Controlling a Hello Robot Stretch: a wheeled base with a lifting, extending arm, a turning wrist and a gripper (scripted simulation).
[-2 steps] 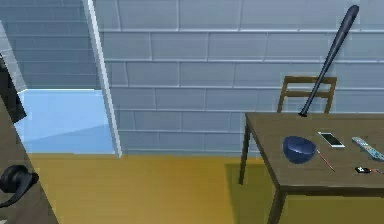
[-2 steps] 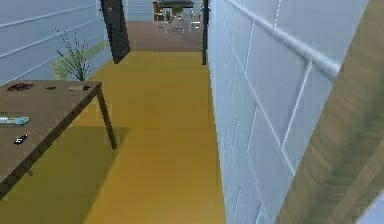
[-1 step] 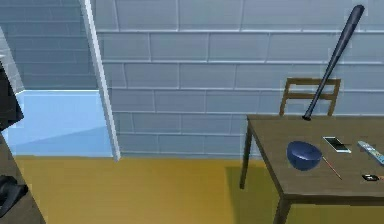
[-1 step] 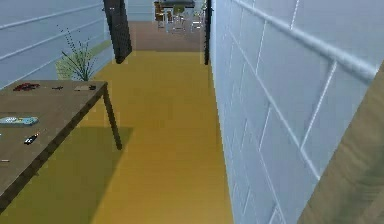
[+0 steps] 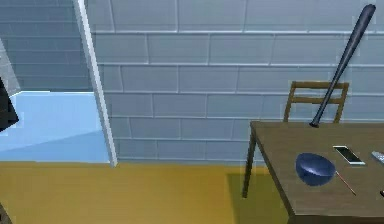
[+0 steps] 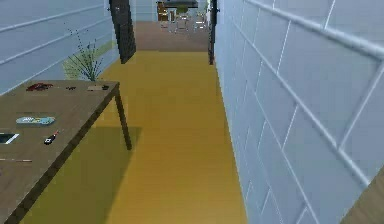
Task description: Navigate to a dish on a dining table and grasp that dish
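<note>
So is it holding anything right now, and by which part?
That cannot be told from these pictures. The blue bowl rests on the dining table, so it has not been lifted off it.

Base on the yellow floor (image 5: pixel 120 190), front turned to a grey block wall (image 5: pixel 200 60).

The robot's front points at the wall and slightly down. A corner of the wooden dining table (image 5: pixel 275 140) lies near, ahead at the forward view's right. The same table (image 6: pixel 60 130) sits at the arm side view's lower left, so the base stands close to the table's end rather than square to it. The reaching side faces along a long strip of yellow floor between two block walls, toward a dark doorway (image 6: pixel 165 30) far off.
</note>
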